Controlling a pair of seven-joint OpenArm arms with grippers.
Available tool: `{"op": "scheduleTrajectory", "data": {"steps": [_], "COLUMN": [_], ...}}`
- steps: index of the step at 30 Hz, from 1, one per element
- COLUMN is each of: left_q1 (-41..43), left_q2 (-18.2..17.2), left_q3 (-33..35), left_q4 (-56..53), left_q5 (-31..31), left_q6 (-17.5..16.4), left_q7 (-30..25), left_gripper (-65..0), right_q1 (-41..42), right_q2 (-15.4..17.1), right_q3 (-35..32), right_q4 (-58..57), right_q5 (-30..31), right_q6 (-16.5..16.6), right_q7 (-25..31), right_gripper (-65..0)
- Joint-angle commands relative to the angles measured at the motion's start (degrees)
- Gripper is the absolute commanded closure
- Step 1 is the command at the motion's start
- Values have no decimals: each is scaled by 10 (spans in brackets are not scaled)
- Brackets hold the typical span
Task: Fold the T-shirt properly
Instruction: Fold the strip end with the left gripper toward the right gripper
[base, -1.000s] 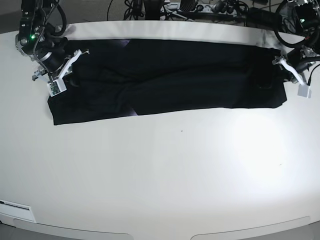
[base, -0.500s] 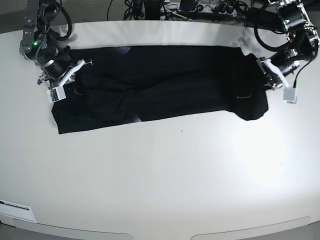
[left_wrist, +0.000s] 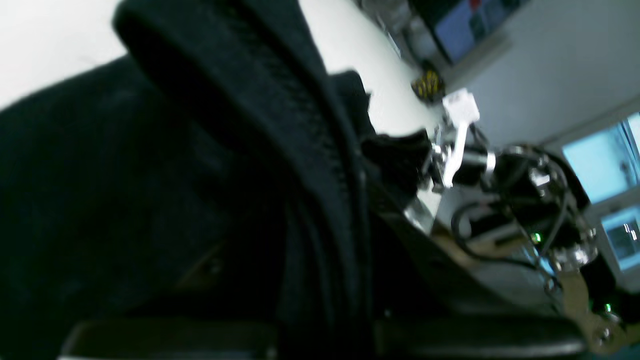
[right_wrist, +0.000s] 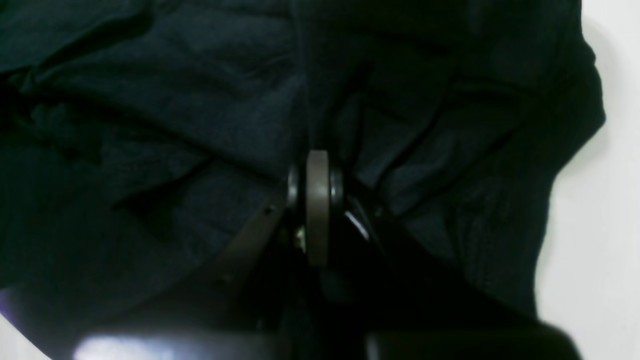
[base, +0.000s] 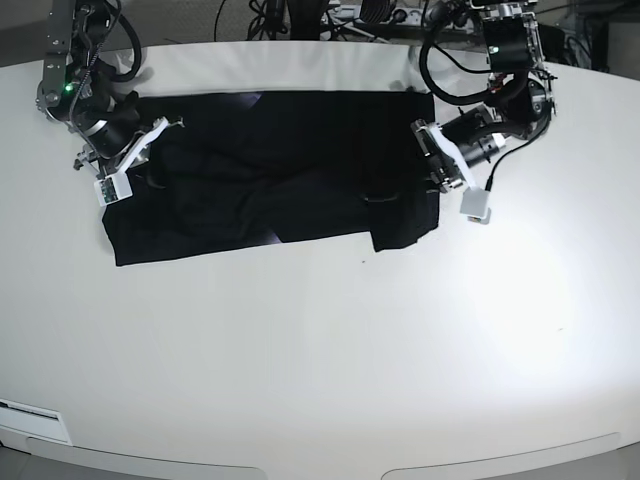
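The black T-shirt (base: 270, 165) lies plain side up across the far part of the white table (base: 330, 350). A small purple patch shows at its front edge. My left gripper (base: 435, 165) is shut on the shirt's right end, which is lifted and carried in over the middle. In the left wrist view the black cloth (left_wrist: 150, 175) drapes over the fingers. My right gripper (base: 148, 152) is at the shirt's left end. In the right wrist view its fingers (right_wrist: 317, 190) are closed together in bunched black cloth (right_wrist: 150, 125).
Cables and equipment (base: 350, 15) line the table's back edge. A white label (base: 35, 420) sits at the front left corner. In the left wrist view the other arm (left_wrist: 460, 150) and lit screens (left_wrist: 600, 165) show in the background.
My left gripper has moved well to the left with the shirt's right end, so the shirt now reaches far less to the right. The right gripper has barely moved.
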Motion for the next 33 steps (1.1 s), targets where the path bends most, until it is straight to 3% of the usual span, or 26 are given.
{"op": "scheduleTrajectory", "data": {"steps": [1, 2, 4, 5, 8, 9, 11, 20, 22, 24, 27, 29, 30, 33], "left_q1": [-7, -7, -7, -7, -7, -7, -7, -8, -8, -7, -7, -7, -5, -3], "left_q2": [2, 2, 2, 2, 4, 7, 8, 9, 9, 9, 8, 8, 8, 8], "left_q3": [9, 19, 35, 41, 55, 57, 57, 57, 57, 57, 57, 57, 58, 61], "left_q4": [10, 10, 10, 10, 10, 10, 10, 10, 10, 10, 10, 10, 9, -1], "left_q5": [-19, -19, -20, -20, -22, -22, -22, -9, 5, 48, 177, 273, 308, 338], "left_q6": [-7, -7, -7, -7, -7, -7, -7, -7, -7, -7, 6, 69, 83, 83], "left_q7": [-15, -14, -15, -15, -15, -15, -20, -75, -78, -87, -122, -149, -157, -161], "left_gripper": [0, 0, 0, -41, -267, -316, -336, -329, -239, 0, 0, 0, 0, 0], "right_q1": [-3, -3, -3, -3, -2, -2, -2, -2, -2, -2, -2, -2, -2, -2], "right_q2": [9, 10, 10, 10, 10, 10, 10, 10, 10, 10, 10, 10, 10, 10], "right_q3": [1, 1, 1, 1, 1, 1, 1, 1, 1, 1, 1, 2, 2, 2], "right_q4": [2, 2, 2, 2, 2, 2, 2, 2, 2, 3, 19, 41, 54, 95], "right_q5": [-7, 0, 5, 13, 14, 14, 15, 15, 15, 15, 30, 42, 45, 44], "right_q6": [5, 7, 14, 13, 13, 12, 12, 13, 13, 13, 13, 13, 13, 13], "right_q7": [-37, -42, -42, -42, -42, -42, -42, -42, -42, -42, -42, -42, -42, -42], "right_gripper": [0, -13, -130, -198, -352, -363, -363, -363, -363, -362, -362, -362, -362, -362]}}
